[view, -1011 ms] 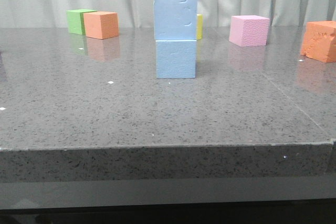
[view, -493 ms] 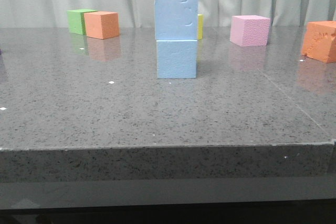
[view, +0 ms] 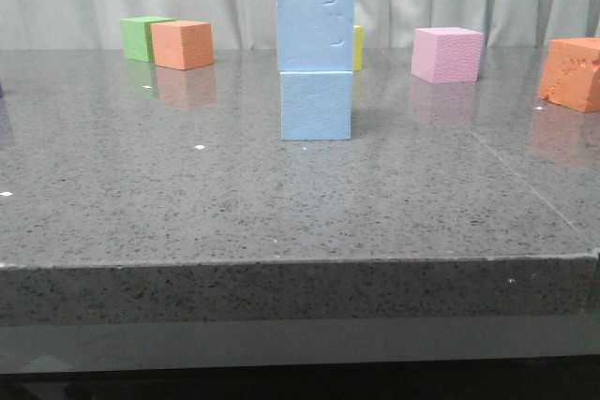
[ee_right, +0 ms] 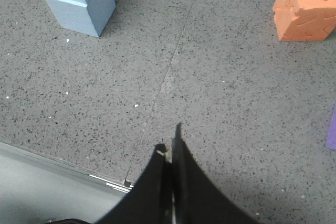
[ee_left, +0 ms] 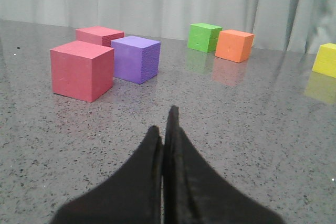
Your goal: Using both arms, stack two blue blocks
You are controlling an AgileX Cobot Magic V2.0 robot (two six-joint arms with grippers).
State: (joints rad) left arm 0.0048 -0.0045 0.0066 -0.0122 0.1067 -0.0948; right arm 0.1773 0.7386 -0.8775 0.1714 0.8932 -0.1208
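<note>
- We see the two blue blocks already stacked near the middle of the table (view: 141,231): the upper blue block (view: 315,29) sits squarely on the lower blue block (view: 316,105), edges nearly flush.
- We judge them to be light foam, soft enough to dent; the upper one shows small nicks on its front face. Flat opposite side faces would be where we would take hold, with gentle pressure.
- The lower block looks faintly pebbly and the upper smoother; both are matte cubes with crisp corners.
- The table is polished speckled grey stone, mirroring the cubes, so we expect foam to slide easily on it.
- The left gripper (ee_left: 164,127) has its fingers pressed together, holding nothing, well away from the stack.
- The right gripper (ee_right: 169,142) is likewise closed and empty, near the table's front edge.
</note>
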